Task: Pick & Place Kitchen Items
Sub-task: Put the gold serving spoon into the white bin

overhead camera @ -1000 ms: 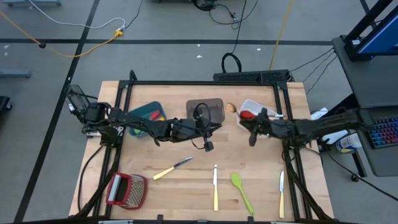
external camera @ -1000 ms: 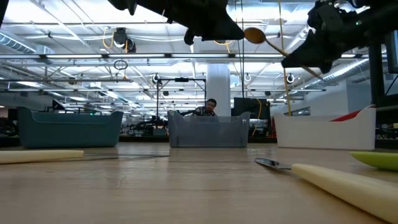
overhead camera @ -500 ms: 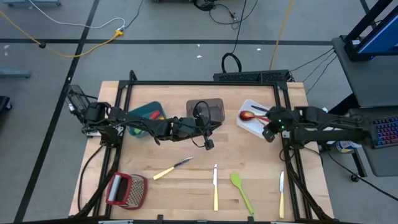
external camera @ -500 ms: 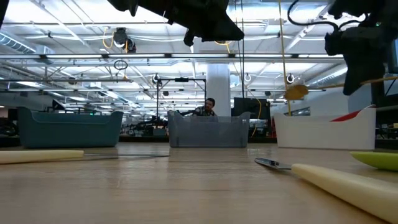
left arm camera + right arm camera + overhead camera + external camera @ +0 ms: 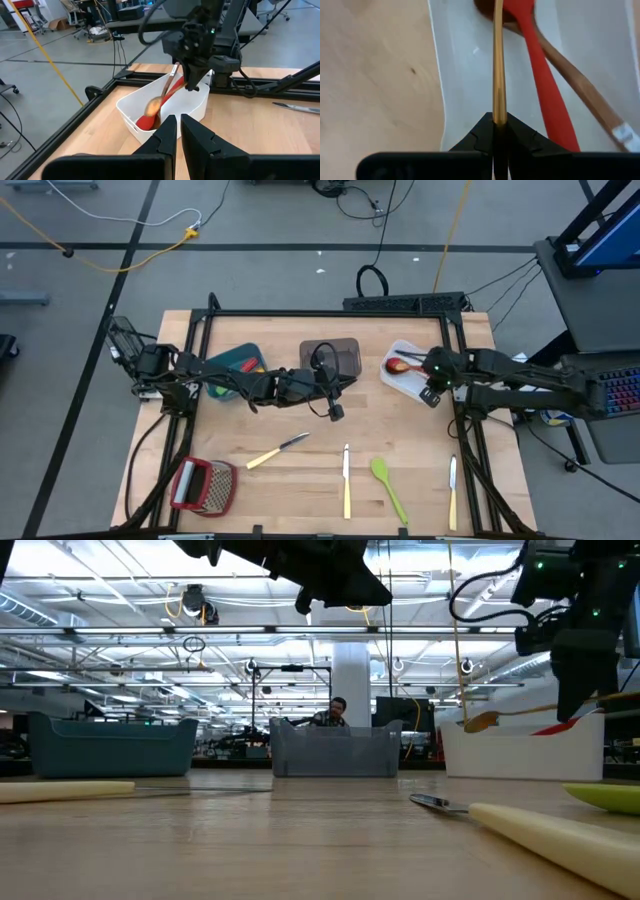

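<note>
The right claw (image 5: 430,396) is clamped on the gold spoon (image 5: 162,97) and holds it over the white bin (image 5: 392,380), at the upper right of the counter (image 5: 300,480), likely to drop it in. A red spatula (image 5: 540,80) and wooden spoon (image 5: 580,75) already lie inside, under it. The left claw (image 5: 335,413) waits, pinched together, near the grey bin (image 5: 345,350). Knives (image 5: 346,480) and a green spatula (image 5: 388,487) lie low on the counter.

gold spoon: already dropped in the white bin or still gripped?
Still gripped: right pincer is shut on the gold spoon, held over the white bin.
</note>
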Robot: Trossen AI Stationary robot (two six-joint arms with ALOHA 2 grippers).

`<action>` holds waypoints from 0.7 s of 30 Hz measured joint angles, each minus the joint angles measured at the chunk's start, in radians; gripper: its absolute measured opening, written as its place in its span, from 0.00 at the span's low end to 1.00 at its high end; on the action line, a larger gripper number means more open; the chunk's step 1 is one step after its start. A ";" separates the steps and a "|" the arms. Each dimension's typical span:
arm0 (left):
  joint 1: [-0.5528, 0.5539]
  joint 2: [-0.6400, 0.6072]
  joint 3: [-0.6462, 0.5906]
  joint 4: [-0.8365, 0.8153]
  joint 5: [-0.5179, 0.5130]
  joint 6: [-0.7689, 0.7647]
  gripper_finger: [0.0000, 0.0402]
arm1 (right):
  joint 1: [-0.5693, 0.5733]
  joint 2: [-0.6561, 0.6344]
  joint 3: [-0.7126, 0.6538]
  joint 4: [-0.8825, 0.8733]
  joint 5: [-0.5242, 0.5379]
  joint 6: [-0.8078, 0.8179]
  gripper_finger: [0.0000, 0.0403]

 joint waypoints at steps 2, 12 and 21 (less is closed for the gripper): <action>0.000 0.000 0.000 -0.004 0.000 0.000 0.08 | -0.007 0.018 -0.005 0.013 -0.005 -0.032 0.05; 0.003 0.000 0.000 -0.019 0.000 0.000 0.08 | -0.011 0.082 -0.005 0.031 -0.006 0.012 0.08; 0.003 0.000 0.000 -0.039 0.000 0.000 0.08 | -0.012 0.136 -0.005 0.084 -0.006 0.018 0.10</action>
